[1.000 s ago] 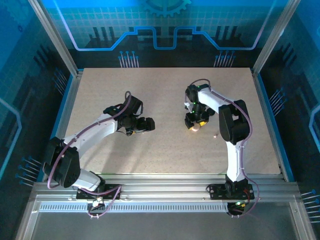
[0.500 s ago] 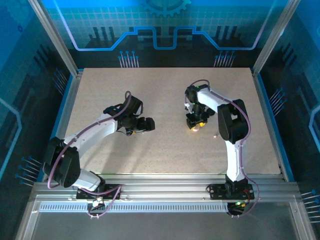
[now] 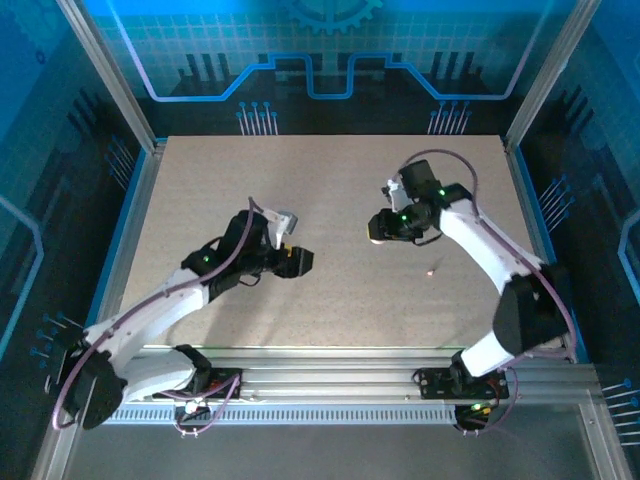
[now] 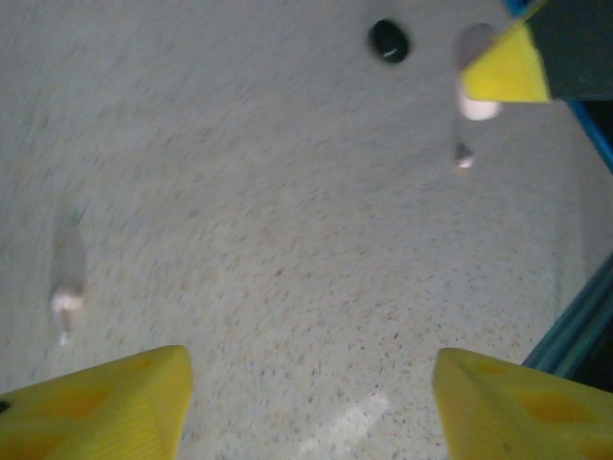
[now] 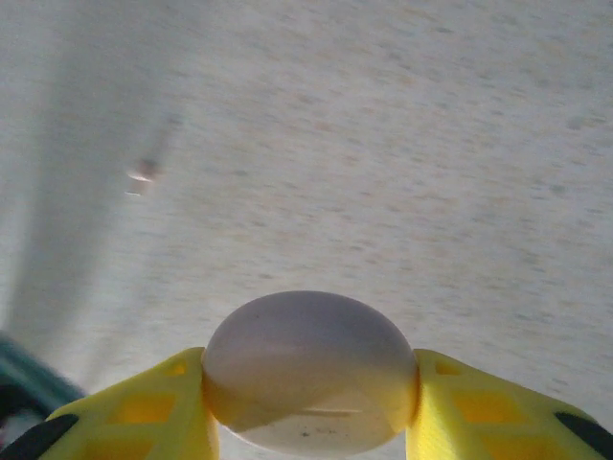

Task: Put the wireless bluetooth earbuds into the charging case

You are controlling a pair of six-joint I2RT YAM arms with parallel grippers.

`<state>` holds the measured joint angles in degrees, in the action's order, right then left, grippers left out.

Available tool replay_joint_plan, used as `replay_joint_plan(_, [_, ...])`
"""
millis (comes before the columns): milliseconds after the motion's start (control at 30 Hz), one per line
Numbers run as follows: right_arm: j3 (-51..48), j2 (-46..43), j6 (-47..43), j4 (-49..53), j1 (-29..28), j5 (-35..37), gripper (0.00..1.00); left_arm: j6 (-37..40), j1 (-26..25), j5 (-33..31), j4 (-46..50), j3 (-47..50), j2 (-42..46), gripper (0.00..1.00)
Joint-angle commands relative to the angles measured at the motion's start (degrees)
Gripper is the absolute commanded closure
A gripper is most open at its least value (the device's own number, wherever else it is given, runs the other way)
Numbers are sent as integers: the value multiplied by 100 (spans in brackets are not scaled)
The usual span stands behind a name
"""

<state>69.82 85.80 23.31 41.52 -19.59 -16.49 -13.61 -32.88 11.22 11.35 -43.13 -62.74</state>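
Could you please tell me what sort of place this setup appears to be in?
Probably an enclosed robot test cell in a lab: an aluminium-profile frame, blue printed wall panels and a speckled table.

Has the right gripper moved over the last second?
Yes. The right gripper, shut on the charging case, has gone toward the table's far edge, away from the earbud lying still.

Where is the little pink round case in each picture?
Right wrist: the charging case, bottom centre, clamped between yellow fingers.
Left wrist: top right, under a yellow finger.
Top external: inside the right gripper, right of centre, too small to tell.
Shared landmark: the right gripper.
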Motion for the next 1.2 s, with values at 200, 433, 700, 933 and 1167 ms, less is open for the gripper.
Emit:
replay_joint_plan(200, [-1300,-1009,2565,-2738,-522,-1145,63,2039,-322,511,-3169,1502,769,37])
replay_joint_plan(433, [-1908,-1668,3231,-3916,-987,-962,63,2313,-514,389,-4314,1759,438,40])
replay_joint_plan(700, [-2508,-2097,3599,-4463,-1337,-747,63,2354,-794,116,-4900,1712,3,38])
replay_joint_plan(933, [-2637,-2235,3697,-4608,-1624,-625,63,2193,-929,-258,-5258,1685,-185,39])
replay_joint_plan(1167, [-2746,-2225,3848,-4934,-1775,-514,63,1935,-982,-349,-5616,1698,-290,44])
